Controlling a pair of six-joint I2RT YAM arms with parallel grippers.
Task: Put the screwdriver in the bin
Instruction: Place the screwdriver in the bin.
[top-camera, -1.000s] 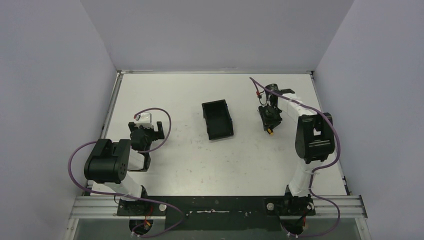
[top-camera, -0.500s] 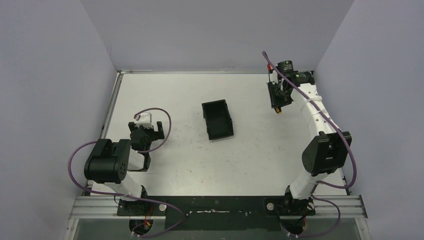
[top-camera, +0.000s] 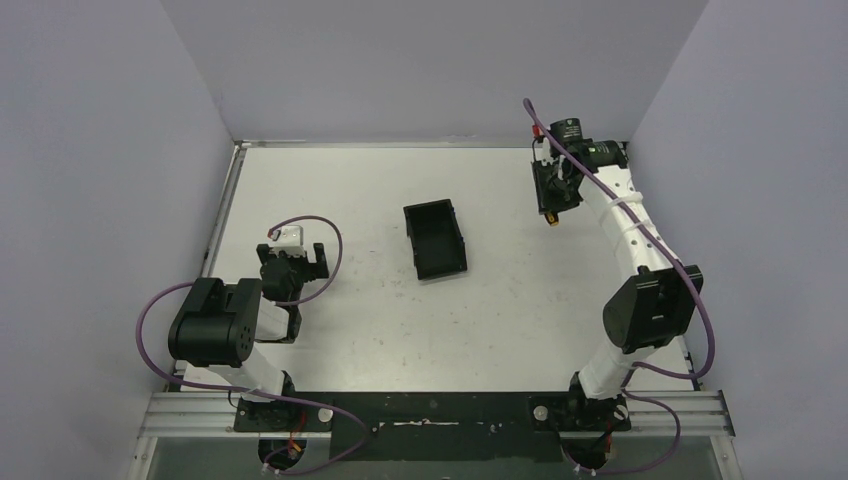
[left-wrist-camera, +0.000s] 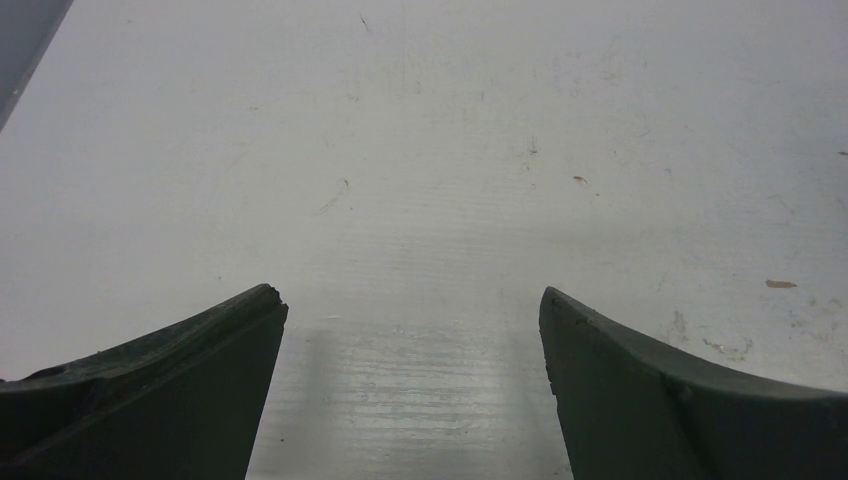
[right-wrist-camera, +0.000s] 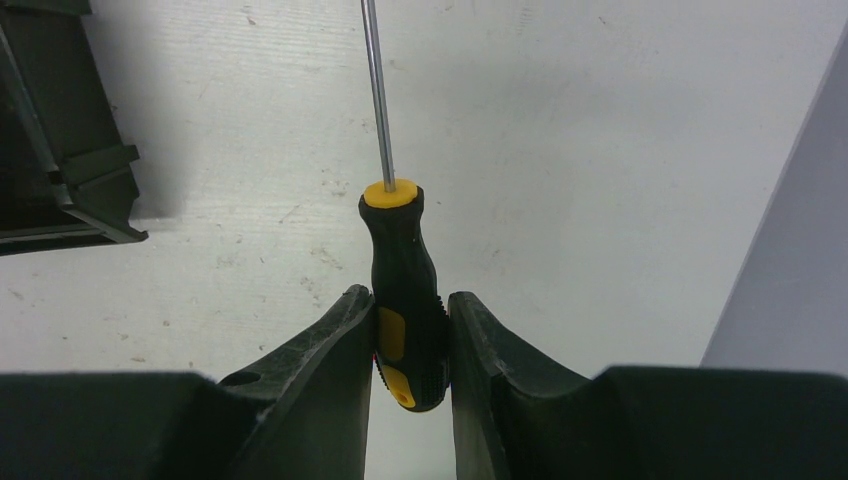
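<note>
My right gripper (right-wrist-camera: 410, 305) is shut on the screwdriver (right-wrist-camera: 402, 270), clamping its black-and-yellow handle, with the thin metal shaft pointing away from the jaws. In the top view the right gripper (top-camera: 556, 205) is raised at the far right of the table, and only the yellow end of the screwdriver's handle shows below it. The black bin (top-camera: 435, 240) stands open-top at the table's middle, left of the right gripper; its corner shows in the right wrist view (right-wrist-camera: 60, 160). My left gripper (top-camera: 295, 262) is open and empty at the left, low over the bare table (left-wrist-camera: 410, 300).
The right wall (right-wrist-camera: 800, 250) stands close to the right gripper. The back wall (top-camera: 430, 70) and the left wall (top-camera: 100, 180) enclose the white table (top-camera: 500, 310). The arm bases sit on the rail (top-camera: 430, 410) at the near edge.
My right arm has stretched out and carried the screwdriver from near the table's right middle up to the far right corner. Over the last half second it barely moved. The left arm is still.
</note>
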